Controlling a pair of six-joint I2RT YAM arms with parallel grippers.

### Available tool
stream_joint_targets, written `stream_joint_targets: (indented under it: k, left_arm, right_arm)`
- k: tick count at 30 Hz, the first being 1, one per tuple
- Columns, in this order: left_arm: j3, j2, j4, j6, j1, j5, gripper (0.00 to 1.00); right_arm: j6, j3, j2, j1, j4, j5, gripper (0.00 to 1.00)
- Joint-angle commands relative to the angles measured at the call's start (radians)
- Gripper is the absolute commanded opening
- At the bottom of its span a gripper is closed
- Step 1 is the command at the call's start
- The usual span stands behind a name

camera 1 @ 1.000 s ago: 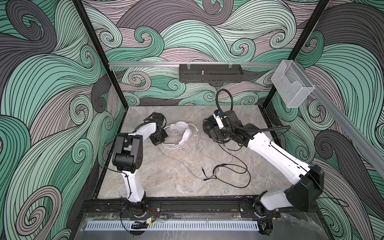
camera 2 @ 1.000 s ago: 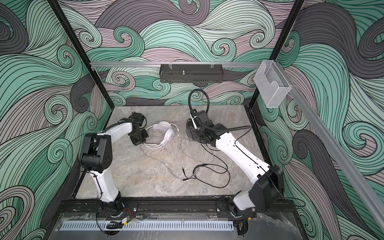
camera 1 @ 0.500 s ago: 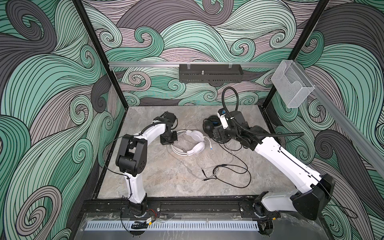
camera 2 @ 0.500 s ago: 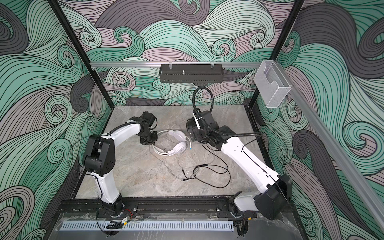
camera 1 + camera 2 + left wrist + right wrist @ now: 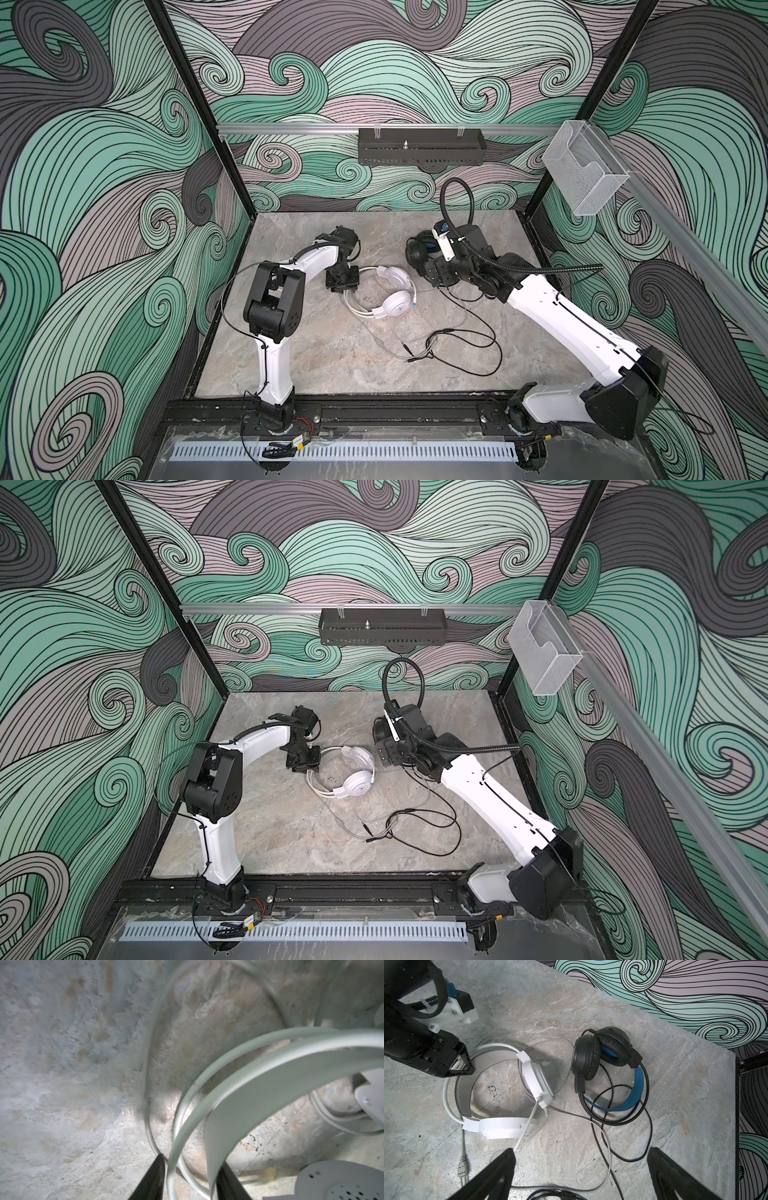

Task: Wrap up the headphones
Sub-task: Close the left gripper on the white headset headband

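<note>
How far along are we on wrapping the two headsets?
Done: nothing looks finished. Both cords trail loose over the table: the pale cord and the black cord.
In hand: the left end effector straddles the white headset at its headband; whether it grips is unclear. The right end effector is open and empty near the black headset.
Left: wrap both cords.

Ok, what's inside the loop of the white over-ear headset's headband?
Only grey marble tabletop with dark specks and part of the headset's own pale cord. The black left gripper straddles the headband and covers the loop's edge there.
</note>
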Motion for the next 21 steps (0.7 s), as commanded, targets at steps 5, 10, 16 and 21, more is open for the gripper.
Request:
stream_joint_targets:
  k: [5,10,16,21]
  left_arm:
    - [0.017,0.034,0.016,-0.061,-0.002,-0.033,0.42]
    - [0.028,0.086,0.004,-0.082,-0.006,-0.045,0.40]
    - [0.002,0.123,0.026,-0.125,-0.032,-0.076,0.40]
    - [-0.025,0.152,0.011,-0.178,-0.064,-0.188,0.30]
  right_arm:
    - [-0.003,-0.007,-0.006,0.005,0.002,0.010,1.00]
    - [-0.001,-0.015,-0.018,0.006,0.001,0.014,0.99]
    - [-0.003,-0.025,-0.031,0.006,0.001,0.022,1.00]
    - [-0.003,-0.022,-0.028,0.006,0.004,0.028,1.00]
